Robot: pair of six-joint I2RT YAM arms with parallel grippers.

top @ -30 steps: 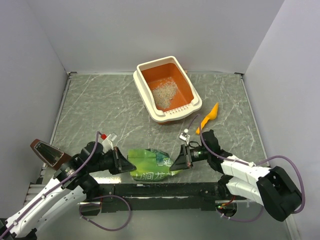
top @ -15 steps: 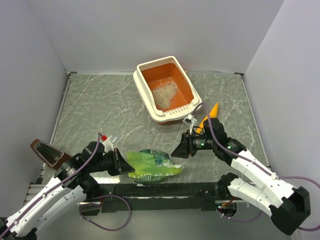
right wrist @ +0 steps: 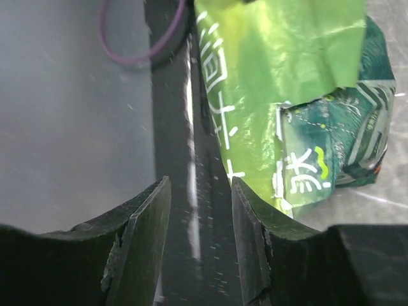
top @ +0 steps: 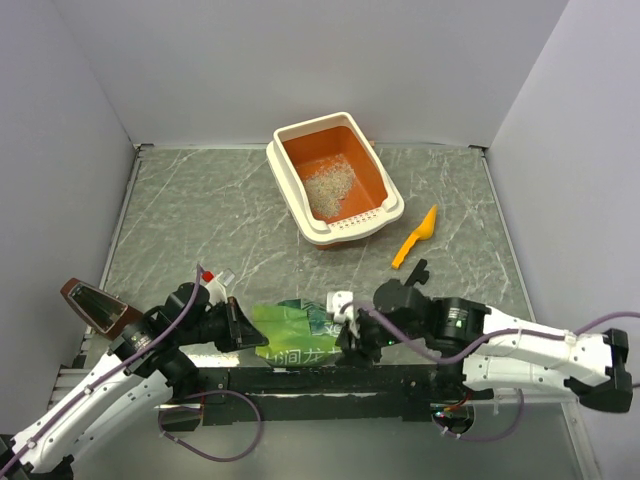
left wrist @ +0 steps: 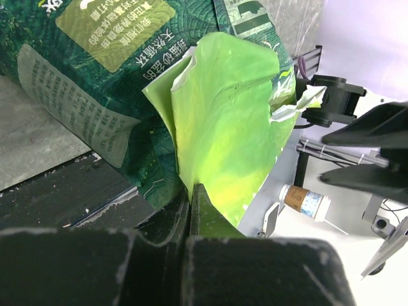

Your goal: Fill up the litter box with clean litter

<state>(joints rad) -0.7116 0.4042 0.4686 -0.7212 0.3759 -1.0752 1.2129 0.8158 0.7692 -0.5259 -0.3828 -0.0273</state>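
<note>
The litter box (top: pixel 313 122), orange inside with a cream rim, stands at the back centre and holds a small pale pile of clean litter (top: pixel 328 187). A crinkled green litter bag (top: pixel 298 330) lies at the table's front edge. My left gripper (top: pixel 241 328) is shut on the bag's bright green flap (left wrist: pixel 223 115), with the fingers (left wrist: pixel 203 203) pinched together on it. My right gripper (top: pixel 349 338) is open at the bag's right end. The bag (right wrist: pixel 287 83) lies just left of its fingers (right wrist: pixel 245 204), and nothing is between them.
An orange-yellow scoop (top: pixel 418 236) lies on the marble tabletop right of the litter box. A brown wedge-shaped object (top: pixel 95 305) sits off the left front corner. A black rail (top: pixel 330 378) runs along the front edge under the bag. Grey walls enclose three sides.
My right gripper opened and let go of the bag's right end, swung up toward the scoop, then came back down beside the bag. The left gripper has kept its hold.
</note>
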